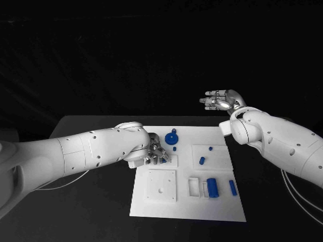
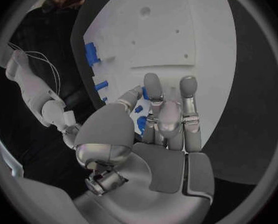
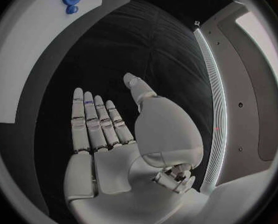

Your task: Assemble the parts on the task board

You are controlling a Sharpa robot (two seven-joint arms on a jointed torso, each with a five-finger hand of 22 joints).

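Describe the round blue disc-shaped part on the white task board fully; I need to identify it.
The round blue disc-shaped part looks like a toothed plastic gear, with a small separate gear at its far edge. It lies flat near the far edge of the white task board, beside the left hand, whose fingers are close; contact cannot be told.

White task board (image 1: pixel 216 206) flat on the tabletop, round blue part (image 1: pixel 171 137) near its far edge, blue cylinder (image 1: pixel 212 187) upright-lying in its near-right recess, small blue peg (image 1: pixel 202 160) between them
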